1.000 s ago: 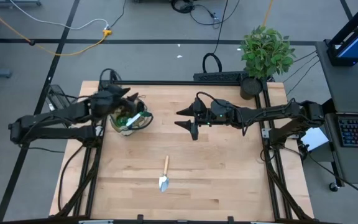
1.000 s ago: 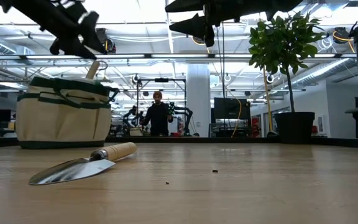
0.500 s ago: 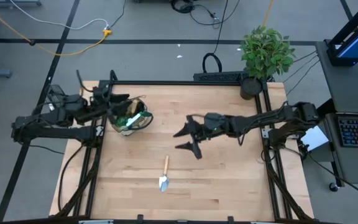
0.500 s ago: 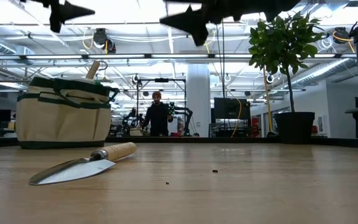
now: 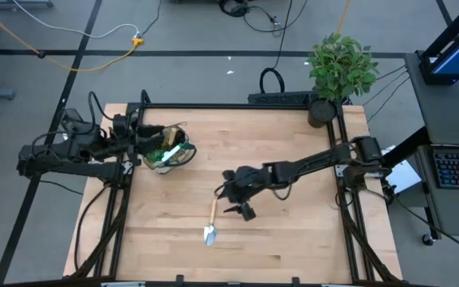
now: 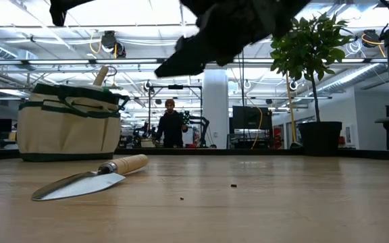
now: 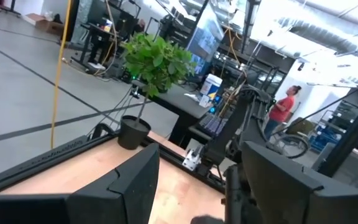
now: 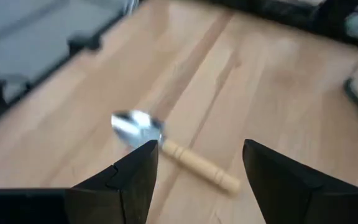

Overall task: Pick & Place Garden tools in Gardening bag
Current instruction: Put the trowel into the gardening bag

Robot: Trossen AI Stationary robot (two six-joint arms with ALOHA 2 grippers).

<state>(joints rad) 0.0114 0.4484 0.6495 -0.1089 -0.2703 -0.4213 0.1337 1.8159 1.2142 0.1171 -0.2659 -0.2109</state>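
A wooden-handled silver trowel (image 5: pixel 211 223) lies flat on the table near the middle front; it also shows in the low view (image 6: pixel 90 178) and the right wrist view (image 8: pixel 173 148). The tan gardening bag (image 5: pixel 166 151) with dark green rim stands at the far left (image 6: pixel 69 125), with tools inside. My right gripper (image 5: pixel 231 199) is open and empty, above and just to the right of the trowel's handle. My left gripper (image 5: pixel 140 137) is open and empty, raised beside the bag's left side.
A leafy potted plant (image 5: pixel 339 68) stands at the far right corner. A black cable coil (image 5: pixel 272 81) lies beyond the far edge. A person (image 6: pixel 170 125) stands far off in the room behind. Bare wood lies at the table's near side and right.
My right gripper has moved from the table's middle toward the near edge and left, coming down toward the trowel. My left gripper has risen beside the bag. The trowel and the bag have stayed in place.
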